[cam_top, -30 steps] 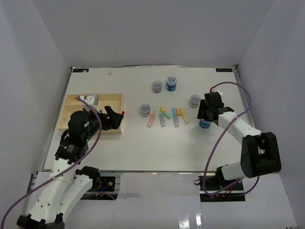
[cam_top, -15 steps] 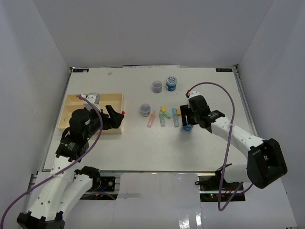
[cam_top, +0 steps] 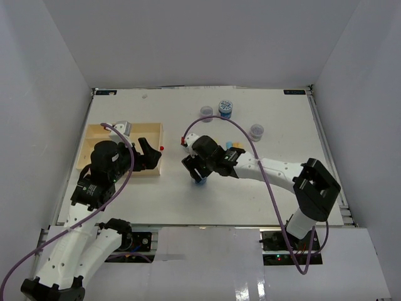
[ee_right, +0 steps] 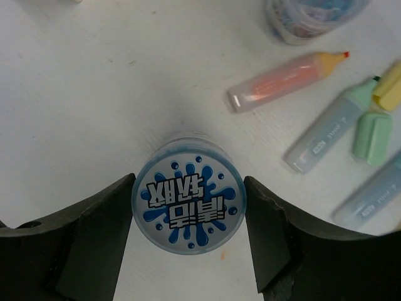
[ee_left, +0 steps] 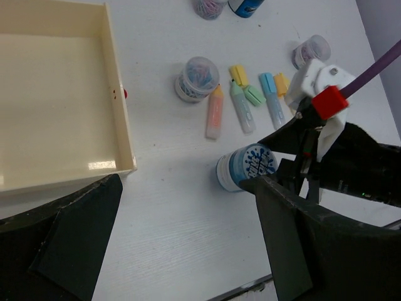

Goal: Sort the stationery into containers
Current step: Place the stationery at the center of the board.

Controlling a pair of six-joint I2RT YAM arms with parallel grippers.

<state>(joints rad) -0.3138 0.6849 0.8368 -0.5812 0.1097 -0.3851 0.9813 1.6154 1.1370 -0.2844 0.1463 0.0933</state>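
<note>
A blue-lidded jar (ee_right: 188,210), white-patterned on top, is gripped upright near the right wall of the shallow beige tray (ee_left: 119,113) — farther from the tray, pastel sticks (ee_left: 241,110) are laid side by side, with a grey-purple jar (ee_left: 197,78) just beside them

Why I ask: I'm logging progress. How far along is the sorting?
Done: nothing clearly; the tray section the left wrist view shows is bare. In hand: the right gripper grips a blue-lid jar short of the tray. Left: the other blue jar, three grey jars and the sticks, all outside the tray.
</note>
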